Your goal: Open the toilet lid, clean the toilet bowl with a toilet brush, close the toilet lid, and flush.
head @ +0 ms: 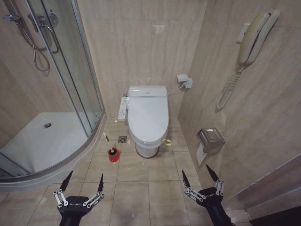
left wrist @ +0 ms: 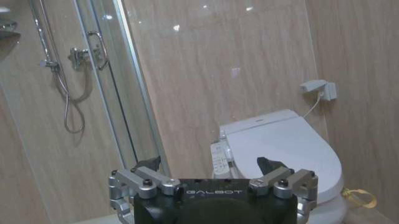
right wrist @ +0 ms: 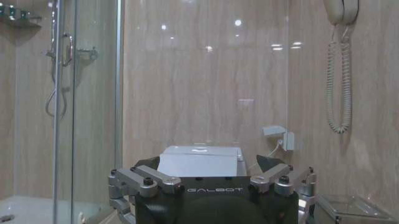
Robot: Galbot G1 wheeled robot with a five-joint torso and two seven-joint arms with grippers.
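Left gripper (head: 83, 184): fingers spread, empty, low over the floor tiles, well short of the toilet.
Right gripper (head: 202, 179): fingers spread, empty, low near the right wall.
Toilet lid (head: 147, 117): down flat over the toilet bowl (head: 149, 148), at the back wall.
Loop tag (head: 165, 140): yellow-green, at the lid's front right edge; likely the best catch point.
Toilet brush (head: 106, 140): standing in its red holder (head: 113, 154), on the floor just left of the bowl.
Step in hand: opening the lid. Approach squarely, hook the tag from below, lift in an arc toward the wall.
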